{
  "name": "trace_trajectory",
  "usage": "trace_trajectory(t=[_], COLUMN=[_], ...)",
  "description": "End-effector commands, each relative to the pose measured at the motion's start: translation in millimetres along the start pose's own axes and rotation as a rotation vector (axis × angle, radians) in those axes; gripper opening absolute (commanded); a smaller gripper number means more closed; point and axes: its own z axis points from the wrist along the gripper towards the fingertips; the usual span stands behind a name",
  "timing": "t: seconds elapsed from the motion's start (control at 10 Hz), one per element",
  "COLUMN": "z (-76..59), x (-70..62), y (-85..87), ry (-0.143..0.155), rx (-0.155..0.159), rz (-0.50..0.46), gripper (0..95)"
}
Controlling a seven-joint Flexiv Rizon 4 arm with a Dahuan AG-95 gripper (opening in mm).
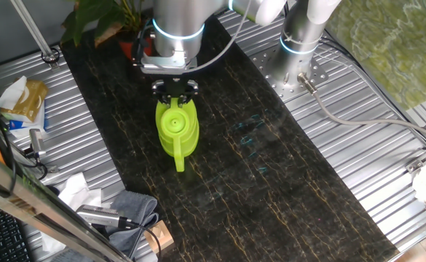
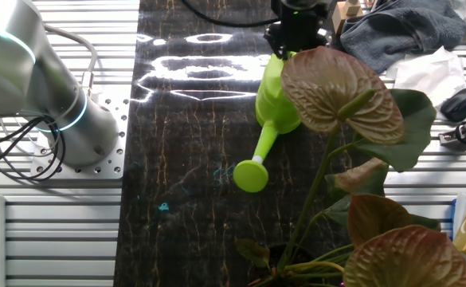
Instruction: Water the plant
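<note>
The plant [image 1: 96, 18] stands at the far left corner of the dark mat, its orange-red pot [image 1: 129, 48] partly hidden behind the arm. In the other fixed view its broad green and reddish leaves [image 2: 340, 88] fill the near right. My gripper [image 1: 174, 93] [image 2: 295, 40] is shut on the top end of the lime-green watering can [image 1: 178, 131] [image 2: 279, 96]. The can hangs below the gripper, a short way from the plant. Its spout [image 2: 251, 174] slants up and outward. The fingertips show against the top of the can.
The arm's base [image 1: 300, 44] [image 2: 65, 119] is bolted to the ribbed metal table beside the black mat [image 1: 271, 182]. A grey cloth [image 1: 129, 207] [image 2: 400, 28], tools, paper and bags [image 1: 23, 98] crowd the table's side strip.
</note>
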Motion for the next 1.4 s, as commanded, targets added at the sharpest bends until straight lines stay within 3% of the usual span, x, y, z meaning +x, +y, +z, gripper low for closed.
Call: trace_trajectory(t=[0.1, 0.6, 0.7, 1.2, 1.4], z=[-1.9, -1.9, -1.9, -1.9, -1.9], x=[1.1, 1.1, 1.1, 1.1, 1.1], y=[0.7, 0.8, 0.8, 0.8, 0.8], ry=[-0.001, 0.01, -0.003, 0.017, 0.016], rx=[-0.004, -0.018, -0.021, -0.095, -0.103], rz=[-0.001, 0.0, 0.026, 0.229, 0.234], gripper=[0.0, 0.0, 0.0, 0.0, 0.0])
